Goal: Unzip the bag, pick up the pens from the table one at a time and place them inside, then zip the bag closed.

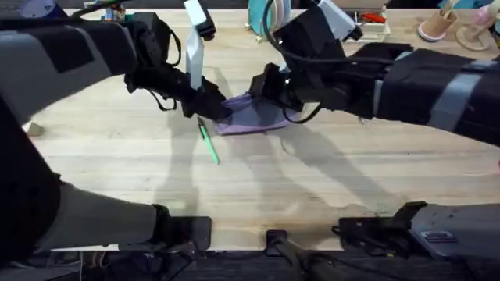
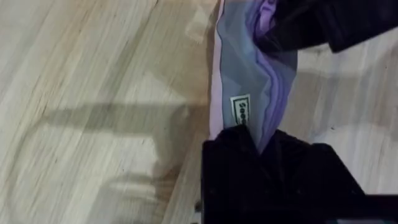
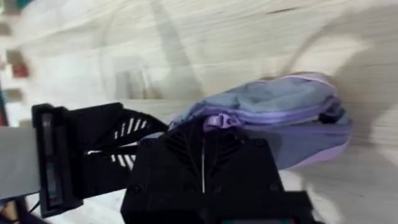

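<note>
Both claws pinch the bag: left claw [image 1: 212, 107] clamps one end of bag and right claw [image 1: 262, 87] holds zipper pull; green pen [image 1: 208, 143] lies just beside on bench [image 1: 328, 179].

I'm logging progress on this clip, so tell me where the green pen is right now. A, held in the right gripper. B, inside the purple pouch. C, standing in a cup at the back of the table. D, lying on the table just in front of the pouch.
D: the green pen lies flat on the table, just on the camera side of the bag, with neither gripper holding it.
</note>
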